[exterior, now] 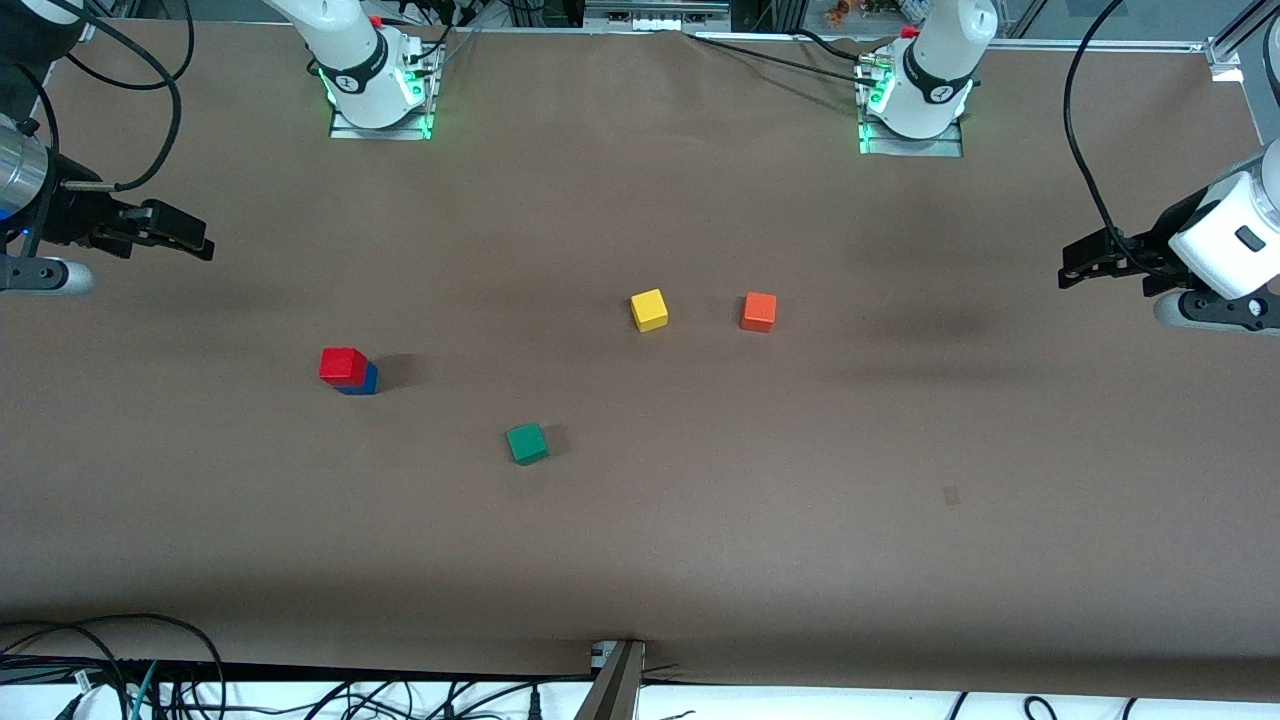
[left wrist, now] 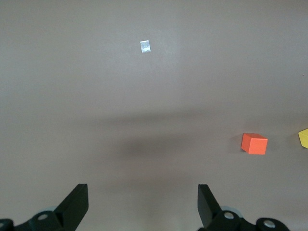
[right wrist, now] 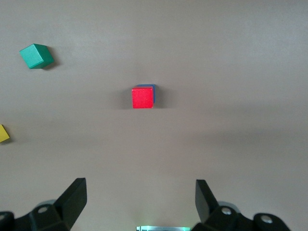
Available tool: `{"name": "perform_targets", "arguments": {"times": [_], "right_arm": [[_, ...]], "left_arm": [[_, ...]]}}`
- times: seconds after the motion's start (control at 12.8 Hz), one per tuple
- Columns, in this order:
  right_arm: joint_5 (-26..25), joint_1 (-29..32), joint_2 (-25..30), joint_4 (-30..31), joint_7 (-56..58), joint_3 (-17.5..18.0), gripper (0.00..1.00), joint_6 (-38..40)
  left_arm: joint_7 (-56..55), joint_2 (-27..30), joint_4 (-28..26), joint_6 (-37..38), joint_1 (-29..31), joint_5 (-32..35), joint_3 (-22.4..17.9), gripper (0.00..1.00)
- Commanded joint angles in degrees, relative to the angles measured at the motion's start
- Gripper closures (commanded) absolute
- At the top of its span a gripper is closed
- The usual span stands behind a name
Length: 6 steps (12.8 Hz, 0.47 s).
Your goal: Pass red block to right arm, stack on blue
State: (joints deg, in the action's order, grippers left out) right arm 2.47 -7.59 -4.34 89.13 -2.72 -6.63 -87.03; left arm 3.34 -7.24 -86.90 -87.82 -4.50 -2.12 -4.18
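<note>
Both claws sit up in the air and apart from everything on the brown paper-covered tabletop (exterior: 700, 540). From my seat the right claw (exterior: 195, 240) is at the right arm's end of the tabletop, hanging over bare brown surface, and its wrist view shows the two black fingers (right wrist: 72, 197) spread wide with nothing between them. The left claw (exterior: 1075, 265) is over the left arm's end, likewise released: in its own wrist view I see the black fingers (left wrist: 74, 204) parted over plain tabletop, gripping nothing.

The small red wooden-looking block (exterior: 343, 366) sits on top of the small blue cube (exterior: 362, 382), toward the right arm's end. I can see only a sliver of blue showing past the red one's edges, so the stack is slightly offset rather than square. In the right wrist view the red block (right wrist: 143, 97) covers nearly all of the blue cube (right wrist: 149, 86).

A small green cube (exterior: 527, 443) lies on the tabletop nearer to the front camera than the stack, well apart from it. A small yellow cube (exterior: 649, 310) and a small orange cube (exterior: 758, 312) lie near each other around the middle of the tabletop, not touching, the orange one toward the left arm's end. A small pale patch (left wrist: 145, 46) marks the paper in the left wrist view.
</note>
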Motion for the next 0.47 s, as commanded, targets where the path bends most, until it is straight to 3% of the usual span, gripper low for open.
{"name": "perform_targets", "arguments": {"times": [0.0, 0.39], "right_arm": [[-1.1, 0.9, 0.6, -0.4, -0.4, 1.2, 0.00, 0.3], [-1.0, 1.3, 0.3, -0.3, 1.7, 0.0, 0.00, 0.7]], "left_arm": [[-0.6, -0.6, 1.3, 0.2, 0.2, -0.7, 0.1, 0.00], [-0.6, -0.6, 1.3, 0.1, 0.2, -0.7, 0.1, 0.00]]}}
